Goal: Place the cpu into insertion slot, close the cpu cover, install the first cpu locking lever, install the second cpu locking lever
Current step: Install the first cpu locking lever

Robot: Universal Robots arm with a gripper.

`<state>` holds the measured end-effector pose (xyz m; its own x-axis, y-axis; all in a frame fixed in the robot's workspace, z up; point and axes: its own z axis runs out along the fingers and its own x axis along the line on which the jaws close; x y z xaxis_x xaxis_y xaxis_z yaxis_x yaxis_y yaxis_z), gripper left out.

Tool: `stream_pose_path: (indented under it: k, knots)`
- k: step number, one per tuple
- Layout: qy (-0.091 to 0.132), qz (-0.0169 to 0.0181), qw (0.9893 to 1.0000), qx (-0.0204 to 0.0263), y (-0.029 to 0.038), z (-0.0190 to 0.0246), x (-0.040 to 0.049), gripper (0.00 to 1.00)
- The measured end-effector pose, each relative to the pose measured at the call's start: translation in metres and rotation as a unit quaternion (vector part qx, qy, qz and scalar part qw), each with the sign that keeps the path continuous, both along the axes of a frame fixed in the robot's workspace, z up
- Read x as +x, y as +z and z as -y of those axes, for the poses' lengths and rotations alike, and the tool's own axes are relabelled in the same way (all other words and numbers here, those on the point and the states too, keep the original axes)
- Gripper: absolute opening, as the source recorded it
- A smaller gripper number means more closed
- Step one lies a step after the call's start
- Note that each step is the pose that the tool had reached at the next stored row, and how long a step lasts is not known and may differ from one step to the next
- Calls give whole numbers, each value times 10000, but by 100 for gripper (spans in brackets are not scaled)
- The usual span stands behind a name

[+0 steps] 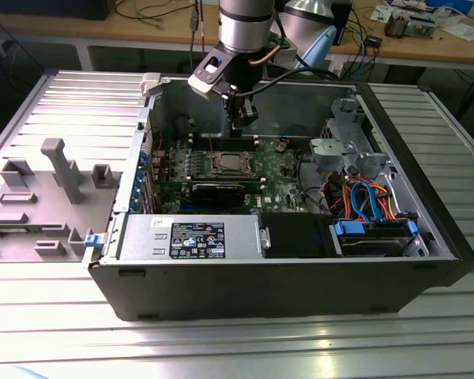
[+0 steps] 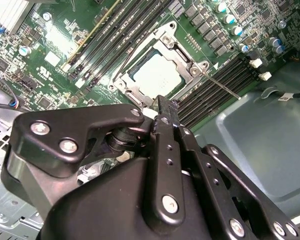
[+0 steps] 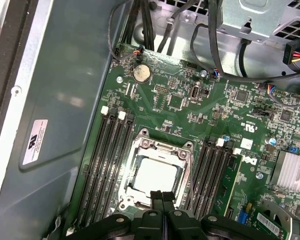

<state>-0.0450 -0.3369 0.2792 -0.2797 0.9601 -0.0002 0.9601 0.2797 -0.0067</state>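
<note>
Silver-grey, the cpu (image 3: 154, 175) sits in the insertion slot (image 3: 125, 202), the cpu cover (image 3: 182, 162) apparently down around it; the gripper (image 3: 162, 196), fingers pressed together on nothing, hangs just above; a thin locking lever (image 2: 220, 84) stands free, so lever work seems in hand, calling for a fine, steady push.

Open black computer case (image 1: 276, 288) lies on its side on a ribbed metal table (image 1: 221, 351). Along its near wall are a silver power supply (image 1: 189, 237) toward the exterior view's left and a blue drive caddy (image 1: 375, 234) toward the right. Orange and blue cables (image 1: 363, 193) run just behind the caddy. A grey fixture plate (image 1: 31, 213) with upright posts sits on the table, left of the case. The first wrist view shows a green motherboard (image 3: 190, 107) carrying a coin battery (image 3: 141, 73), black memory slots (image 3: 107, 160) and a finned heatsink (image 3: 292, 175). A white label (image 3: 34, 142) is on the case wall.
</note>
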Motion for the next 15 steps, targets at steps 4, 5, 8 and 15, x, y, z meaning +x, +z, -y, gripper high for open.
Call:
stream_pose_path:
  k: [4,5,8,15]
  knots:
    - [0,0,10000,0,0,1,0,11]
    - [0,0,10000,0,0,1,0,11]
    - [0,0,10000,0,0,2,0,11]
    - [239,0,9997,0,0,3,0,11]
